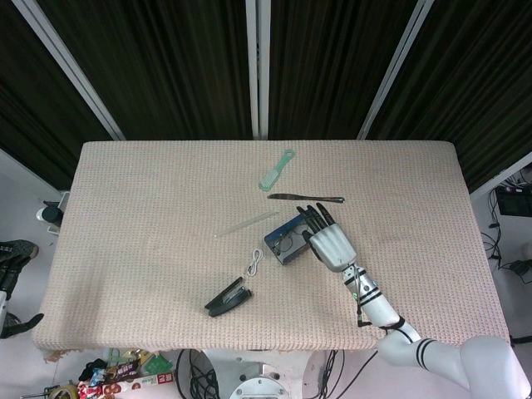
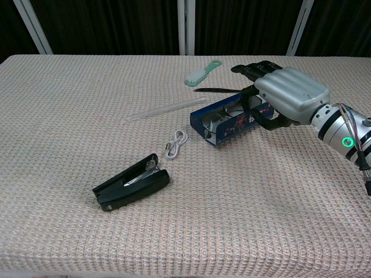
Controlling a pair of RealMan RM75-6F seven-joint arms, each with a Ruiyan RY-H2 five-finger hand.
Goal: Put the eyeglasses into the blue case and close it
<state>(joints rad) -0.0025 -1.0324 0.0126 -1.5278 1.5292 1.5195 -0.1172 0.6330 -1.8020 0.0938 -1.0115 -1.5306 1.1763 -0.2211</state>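
Thin wire-rimmed eyeglasses (image 2: 215, 123) already inside blue rectangular hinged case (image 2: 227, 123), table centre. Lid partly folded over, not shut. My right hand (image 2: 282, 92) at case's 3 o'clock, fingers on lid edge, closing on it. Left: press lid closed.

Rectangular table (image 1: 150, 199) under a beige woven cloth, on it a mint-green plastic brush (image 1: 277, 169), a thin dark knife (image 1: 304, 198), a clear plastic rod (image 1: 246, 224), a small white coiled cable (image 1: 255, 263), a black stapler (image 1: 228, 298) — and a blue rectangular glasses case (image 1: 285, 241), lid partly raised.
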